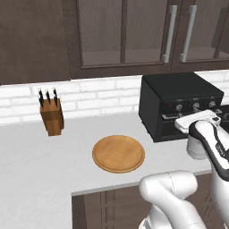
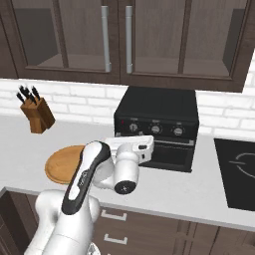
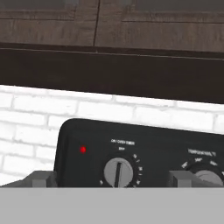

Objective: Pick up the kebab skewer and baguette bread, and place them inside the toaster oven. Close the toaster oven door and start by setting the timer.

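Claw (image 3: 113,180) open wide, empty, facing toaster oven (image 2: 157,107) front at centre of right base frame. Timer knob (image 3: 118,172) sits bottom centre of hand frame, straight ahead between fingertips (image 3: 40,179), near; pointer upright.

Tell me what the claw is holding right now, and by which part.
Nothing. The claw is open, its two fingertips spread either side of the left knob on the toaster oven, not touching it.
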Motion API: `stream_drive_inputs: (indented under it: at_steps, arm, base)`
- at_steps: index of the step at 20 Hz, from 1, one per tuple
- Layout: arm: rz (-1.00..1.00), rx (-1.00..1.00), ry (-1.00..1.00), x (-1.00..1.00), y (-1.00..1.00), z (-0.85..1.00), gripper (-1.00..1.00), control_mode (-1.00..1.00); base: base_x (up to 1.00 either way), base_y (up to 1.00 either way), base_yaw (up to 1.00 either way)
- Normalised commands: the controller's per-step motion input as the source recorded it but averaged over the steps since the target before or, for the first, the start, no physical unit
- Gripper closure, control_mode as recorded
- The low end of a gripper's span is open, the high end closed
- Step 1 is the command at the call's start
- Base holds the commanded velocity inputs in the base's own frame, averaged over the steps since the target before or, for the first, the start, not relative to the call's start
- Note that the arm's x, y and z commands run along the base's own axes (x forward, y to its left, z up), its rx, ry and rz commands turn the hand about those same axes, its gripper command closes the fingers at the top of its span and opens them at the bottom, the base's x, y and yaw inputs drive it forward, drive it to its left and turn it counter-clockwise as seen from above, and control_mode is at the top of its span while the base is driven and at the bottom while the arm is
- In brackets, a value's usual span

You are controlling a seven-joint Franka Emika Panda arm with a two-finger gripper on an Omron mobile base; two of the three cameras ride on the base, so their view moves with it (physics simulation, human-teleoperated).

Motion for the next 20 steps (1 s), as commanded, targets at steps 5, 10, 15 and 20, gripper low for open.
stream_drive_inputs:
  at_steps: [5,10,15,20]
  arm:
    - [-0.09,0.08,-0.05,0.32,0.0,-0.01,-1.0,-1.0]
    - [-0.1,0.03,0.0,0.09,0.0,-0.1,-1.0,-1.0]
    - [-0.02,0.02,0.0,0.0,-0.15,-0.03,-1.0,-1.0]
    - [0.0,0.01,0.01,0.0,-0.19,-0.01,-1.0,-1.0]
  base:
    - [0.0,0.0,0.0]
    - [0.0,0.0,0.0]
    - [0.0,0.0,0.0]
    - [0.0,0.0,0.0]
